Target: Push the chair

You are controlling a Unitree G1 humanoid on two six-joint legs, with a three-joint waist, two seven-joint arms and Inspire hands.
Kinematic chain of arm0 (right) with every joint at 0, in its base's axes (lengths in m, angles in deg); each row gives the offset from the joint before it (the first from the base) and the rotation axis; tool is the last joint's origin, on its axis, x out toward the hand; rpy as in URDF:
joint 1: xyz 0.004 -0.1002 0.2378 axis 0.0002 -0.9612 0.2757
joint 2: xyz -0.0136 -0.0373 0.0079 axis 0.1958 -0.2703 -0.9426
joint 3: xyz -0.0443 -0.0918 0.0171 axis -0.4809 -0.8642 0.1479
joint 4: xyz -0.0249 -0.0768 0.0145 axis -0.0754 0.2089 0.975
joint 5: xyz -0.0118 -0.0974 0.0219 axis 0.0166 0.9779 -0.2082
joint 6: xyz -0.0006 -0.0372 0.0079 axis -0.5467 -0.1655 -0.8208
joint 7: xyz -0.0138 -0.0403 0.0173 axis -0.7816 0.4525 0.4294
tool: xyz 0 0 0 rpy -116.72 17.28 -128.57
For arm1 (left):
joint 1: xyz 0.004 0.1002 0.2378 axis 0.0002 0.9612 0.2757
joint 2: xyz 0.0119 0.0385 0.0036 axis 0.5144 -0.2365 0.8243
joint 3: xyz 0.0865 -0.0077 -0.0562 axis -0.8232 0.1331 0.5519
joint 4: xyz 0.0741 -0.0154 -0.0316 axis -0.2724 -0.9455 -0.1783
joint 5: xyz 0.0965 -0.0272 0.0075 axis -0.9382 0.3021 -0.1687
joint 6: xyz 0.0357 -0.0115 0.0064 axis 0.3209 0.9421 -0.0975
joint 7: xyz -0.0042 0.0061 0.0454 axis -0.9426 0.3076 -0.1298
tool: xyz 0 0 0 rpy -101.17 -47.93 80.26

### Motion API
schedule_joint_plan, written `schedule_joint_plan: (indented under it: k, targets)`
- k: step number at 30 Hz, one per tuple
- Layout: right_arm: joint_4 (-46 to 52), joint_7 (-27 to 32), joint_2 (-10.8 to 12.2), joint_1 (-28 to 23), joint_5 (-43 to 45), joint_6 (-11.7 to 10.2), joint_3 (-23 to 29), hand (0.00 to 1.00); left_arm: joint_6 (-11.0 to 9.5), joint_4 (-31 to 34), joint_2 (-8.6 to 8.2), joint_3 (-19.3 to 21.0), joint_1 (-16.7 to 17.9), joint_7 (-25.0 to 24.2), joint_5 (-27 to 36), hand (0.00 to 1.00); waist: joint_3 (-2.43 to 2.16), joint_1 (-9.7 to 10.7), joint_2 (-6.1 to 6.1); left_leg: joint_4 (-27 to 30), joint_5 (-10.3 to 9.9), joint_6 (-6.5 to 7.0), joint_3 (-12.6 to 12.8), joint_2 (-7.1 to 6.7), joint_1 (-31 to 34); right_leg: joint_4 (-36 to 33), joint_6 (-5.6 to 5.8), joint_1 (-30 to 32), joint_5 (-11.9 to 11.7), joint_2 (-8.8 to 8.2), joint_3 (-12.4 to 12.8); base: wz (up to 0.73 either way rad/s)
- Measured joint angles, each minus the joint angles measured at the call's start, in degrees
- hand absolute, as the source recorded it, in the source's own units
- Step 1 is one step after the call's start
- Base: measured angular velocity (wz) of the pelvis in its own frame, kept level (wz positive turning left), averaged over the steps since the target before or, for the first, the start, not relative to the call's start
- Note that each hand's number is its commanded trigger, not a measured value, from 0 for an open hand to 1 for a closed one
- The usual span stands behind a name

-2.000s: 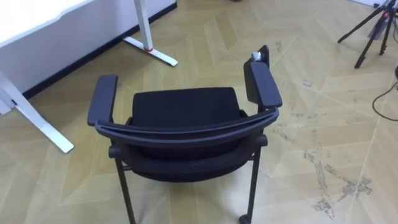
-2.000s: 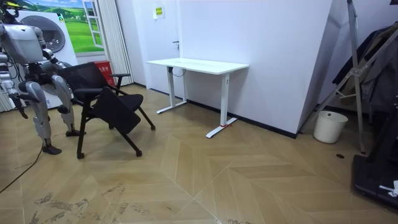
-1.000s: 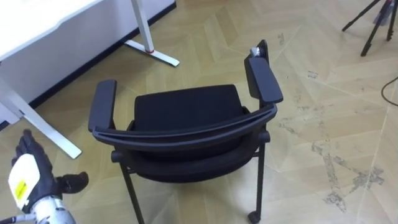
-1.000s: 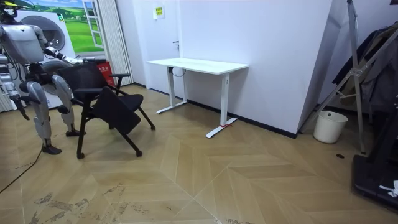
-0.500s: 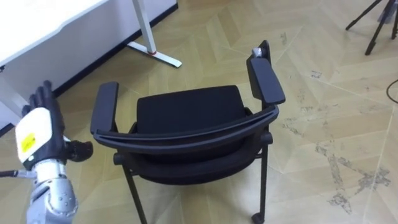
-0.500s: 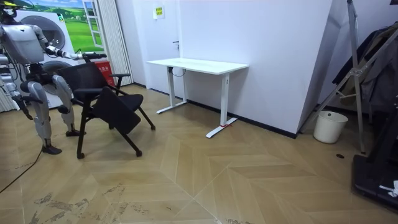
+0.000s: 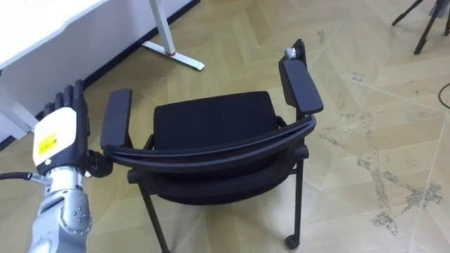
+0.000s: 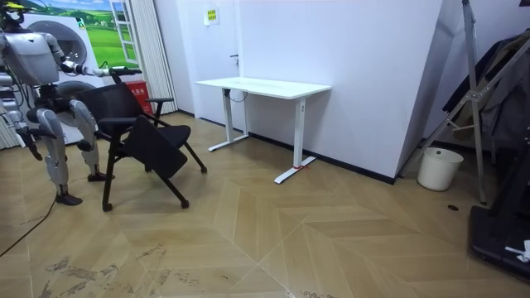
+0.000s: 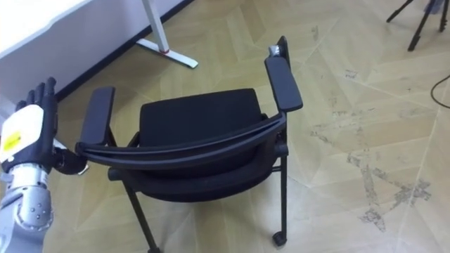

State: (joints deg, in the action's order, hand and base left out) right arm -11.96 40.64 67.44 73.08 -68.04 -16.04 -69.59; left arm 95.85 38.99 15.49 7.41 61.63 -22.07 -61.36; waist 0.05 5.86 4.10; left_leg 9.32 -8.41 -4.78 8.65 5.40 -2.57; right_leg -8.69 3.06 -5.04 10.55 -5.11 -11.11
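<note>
Left hand flat beside the chair, push not yet begun

In the room view we see the right hand [image 8: 27,139] hanging low by the robot's side, and we cannot tell its state. From the head camera the left hand [image 7: 62,130] is up with fingers straight and released, holding nothing, just beside the chair's left armrest [image 7: 116,116]. The chair [image 7: 211,123] stands on the wood floor right before us, its back toward us and its seat facing the open floor. We judge the frame stiff and fairly light, and the wheel [image 7: 290,241] suggests it will roll. The curved back rail [image 7: 211,151] and the right armrest [image 7: 301,84] look the firmest places to press. Pushing too high may tip it.
</note>
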Motion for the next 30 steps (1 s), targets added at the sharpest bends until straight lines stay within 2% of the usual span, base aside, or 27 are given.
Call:
schedule_joint_plan:
  k: [3,7,14,16,18,21,24,28,30]
  targets:
    - [-0.2,-0.1,-0.1,0.0,0.0,0.8,0.0,0.00,1.6,3.3,1.21,0.1,0.0,-3.0,-1.7,0.00,0.01,0.0,0.00,0.0,0.0,0.00,0.0,-0.01,0.1,0.1,0.00,0.0,0.0,0.00,-0.1,0.00]
    - [-0.2,-0.2,-0.1,0.1,0.0,1.2,0.0,0.00,3.7,7.1,1.52,-0.3,0.0,-8.1,-4.4,0.00,0.01,0.3,0.00,0.0,0.0,0.00,-0.8,-0.08,0.3,0.1,0.00,-0.1,0.0,-0.02,-0.5,0.05]
    - [-1.8,-0.7,-0.3,1.0,-0.5,1.1,0.0,0.00,6.7,10.6,2.54,-2.1,0.0,-19.3,-7.7,0.00,0.50,1.0,0.94,0.1,0.0,0.00,-1.0,-0.11,0.4,0.0,0.02,-0.1,0.0,-0.03,-0.6,0.02]
    - [-2.0,-0.7,-0.3,1.6,-0.5,1.0,0.0,0.00,7.4,11.8,4.05,-2.8,0.0,-22.0,-8.5,0.00,0.56,2.0,1.03,0.3,0.0,0.00,-1.0,-0.11,0.6,0.1,0.04,0.0,0.0,-0.02,-0.6,0.04]
    - [-1.9,-0.7,-0.4,2.0,-0.5,0.8,0.0,0.00,8.5,15.4,6.81,-4.1,0.0,-26.2,-8.4,0.00,0.62,2.4,1.22,0.7,0.0,0.00,-1.0,-0.16,1.2,0.1,0.04,0.2,0.0,-0.08,-0.5,0.02]
    - [-2.1,-0.7,-1.1,2.5,-0.5,0.3,0.0,0.00,9.1,20.2,8.58,-6.1,0.0,-31.9,-8.5,0.00,0.87,2.9,1.85,1.2,0.0,0.03,-1.1,-0.34,1.5,0.1,0.06,0.2,0.0,-0.27,-0.6,0.06]
    - [-3.1,-0.7,-1.4,3.7,-0.3,-0.8,0.0,0.00,9.5,24.1,8.70,-7.6,0.0,-37.8,-8.2,0.00,0.77,3.3,2.64,1.5,0.0,0.03,-1.1,-0.34,1.8,0.1,0.08,0.2,0.1,-0.28,-0.7,0.00]
    - [-3.9,-0.7,-1.6,4.5,-0.4,-1.1,0.1,0.00,9.6,28.0,8.74,-9.6,0.0,-43.6,-7.4,0.00,0.75,3.5,2.71,1.5,0.0,0.03,-1.1,-0.34,1.8,0.1,0.08,0.2,0.1,-0.28,-0.7,0.00]
    - [-3.9,-0.7,-1.7,4.7,-0.4,-1.3,0.1,0.00,9.7,29.2,8.93,-9.7,0.0,-47.4,-5.3,0.00,0.63,4.2,2.88,1.5,0.0,0.03,-1.1,-0.34,1.6,0.0,0.07,-0.1,0.1,-0.29,-0.6,0.00]
